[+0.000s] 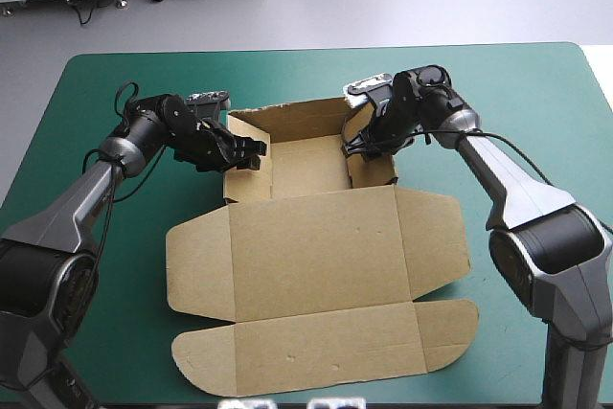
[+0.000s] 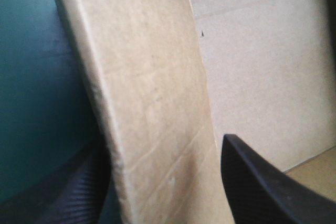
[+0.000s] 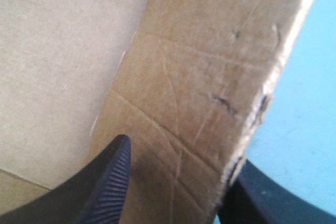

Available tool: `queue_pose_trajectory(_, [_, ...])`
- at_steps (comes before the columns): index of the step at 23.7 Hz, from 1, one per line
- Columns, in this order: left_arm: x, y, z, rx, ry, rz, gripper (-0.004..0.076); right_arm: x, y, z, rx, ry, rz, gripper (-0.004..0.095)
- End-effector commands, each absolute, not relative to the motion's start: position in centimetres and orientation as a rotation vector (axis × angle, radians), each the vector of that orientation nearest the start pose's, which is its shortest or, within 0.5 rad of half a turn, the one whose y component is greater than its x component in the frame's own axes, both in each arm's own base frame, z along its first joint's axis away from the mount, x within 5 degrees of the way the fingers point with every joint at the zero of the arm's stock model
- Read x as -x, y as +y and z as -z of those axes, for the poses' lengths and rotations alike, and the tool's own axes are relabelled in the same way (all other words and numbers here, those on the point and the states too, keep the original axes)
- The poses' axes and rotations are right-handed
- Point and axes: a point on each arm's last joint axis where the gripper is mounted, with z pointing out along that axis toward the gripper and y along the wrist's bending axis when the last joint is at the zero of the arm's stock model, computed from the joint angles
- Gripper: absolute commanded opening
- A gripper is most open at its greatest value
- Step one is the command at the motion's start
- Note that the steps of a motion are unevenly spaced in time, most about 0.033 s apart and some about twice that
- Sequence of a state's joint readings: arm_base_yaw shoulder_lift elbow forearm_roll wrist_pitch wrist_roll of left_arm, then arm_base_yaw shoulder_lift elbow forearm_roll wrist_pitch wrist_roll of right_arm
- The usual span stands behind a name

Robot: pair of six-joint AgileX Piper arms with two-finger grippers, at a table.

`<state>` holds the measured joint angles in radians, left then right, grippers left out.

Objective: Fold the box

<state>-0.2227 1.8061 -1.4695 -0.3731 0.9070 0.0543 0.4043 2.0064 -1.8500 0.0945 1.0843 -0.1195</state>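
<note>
The brown box [image 1: 311, 256] lies mid-table with its far tray part raised and its lid panel and flaps flat toward the near edge. My left gripper [image 1: 251, 154] straddles the tray's left wall [image 1: 241, 179]. In the left wrist view that doubled wall [image 2: 152, 103] stands between the black fingers [image 2: 262, 187] of the left gripper [image 2: 164, 148], open around it. At the right wall [image 1: 372, 168] sits my right gripper [image 1: 356, 145]. The right wrist view shows the creased wall [image 3: 199, 87] straddled by the right gripper [image 3: 184, 153], one finger inside and one outside.
The teal-green table [image 1: 527, 93] surrounds the box on every side. The tray's back wall [image 1: 287, 120] stands upright between the two arms. Rounded lid flaps [image 1: 316, 352] reach close to the table's near edge.
</note>
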Motion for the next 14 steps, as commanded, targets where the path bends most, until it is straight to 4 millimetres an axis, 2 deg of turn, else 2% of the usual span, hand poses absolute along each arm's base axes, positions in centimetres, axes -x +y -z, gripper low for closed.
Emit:
queue_pose_trajectory(1, [-37.1,-11.2,-29.8,-0.162,2.606,0.513,0.0449,-40.1,17.4,-32.3,0.683,2.518,-0.142,0.0484])
queue_pose_trajectory(7, [-37.3,-10.9,-30.2,-0.191,2.591,0.457,0.0449,-40.3,17.2,-32.4,0.691,2.491,-0.086,0.0504])
queue_pose_trajectory(12, [-37.9,-10.5,-34.0,-0.268,2.517,0.349,0.0449,-40.5,17.3,-32.5,0.657,2.473,-0.111,0.0504])
queue_pose_trajectory(14, [-37.8,-10.5,-37.3,-0.290,2.467,0.355,0.0449,-40.5,17.4,-33.2,0.653,2.457,-0.114,0.0504])
